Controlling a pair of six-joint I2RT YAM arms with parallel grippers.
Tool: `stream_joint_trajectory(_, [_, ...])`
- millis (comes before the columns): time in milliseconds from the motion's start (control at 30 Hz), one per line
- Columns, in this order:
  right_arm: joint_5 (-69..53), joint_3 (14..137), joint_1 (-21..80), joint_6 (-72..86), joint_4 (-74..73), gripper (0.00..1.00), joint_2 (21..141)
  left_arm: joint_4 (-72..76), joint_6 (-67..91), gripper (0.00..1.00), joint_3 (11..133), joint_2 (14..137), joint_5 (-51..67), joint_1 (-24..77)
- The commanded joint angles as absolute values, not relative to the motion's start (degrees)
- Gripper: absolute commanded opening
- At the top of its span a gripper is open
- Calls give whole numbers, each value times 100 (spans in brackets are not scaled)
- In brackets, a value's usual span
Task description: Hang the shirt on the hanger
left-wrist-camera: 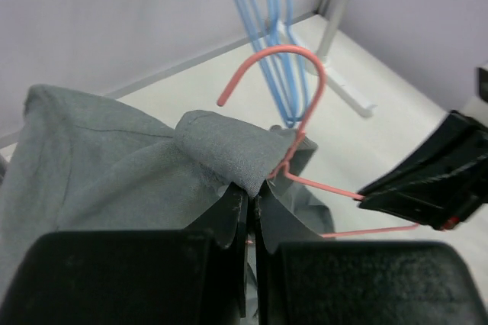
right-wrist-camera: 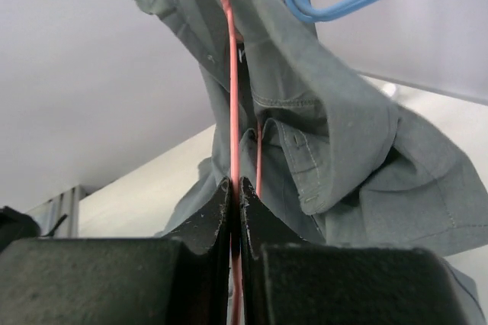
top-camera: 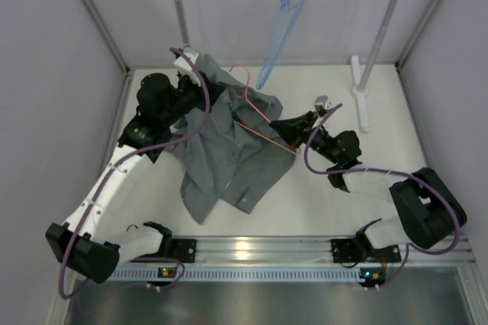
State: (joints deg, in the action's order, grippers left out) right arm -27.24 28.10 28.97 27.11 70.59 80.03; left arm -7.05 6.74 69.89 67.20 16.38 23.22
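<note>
left gripper [left-wrist-camera: 250,197] pinched shut on grey shirt [top-camera: 229,159] by the hook, probably to tug it over the wire | right gripper [right-wrist-camera: 235,190] clamped on pink hanger [right-wrist-camera: 231,111] arm, steadying it | shirt bunched at hanger neck, rest on table [top-camera: 343,210]

The white table [top-camera: 320,214] bears the crumpled grey shirt [top-camera: 229,168] and the rack's white foot [top-camera: 361,107].
</note>
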Motion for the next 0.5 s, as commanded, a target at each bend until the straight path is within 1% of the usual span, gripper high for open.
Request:
stream_joint_trajectory(0, [-3076, 2865, 2839, 3163, 8576, 0, 7752, -984, 1089, 0, 7242, 6407, 2477, 2312])
stream_joint_trajectory(267, [-2988, 2821, 2856, 3445, 9228, 0, 7532, -1643, 1556, 0, 7585, 6679, 2654, 2329])
stream_joint_trajectory(467, [-3182, 2971, 2839, 3875, 9597, 0, 7497, -2276, 1082, 3, 7515, 6513, 1715, 2355])
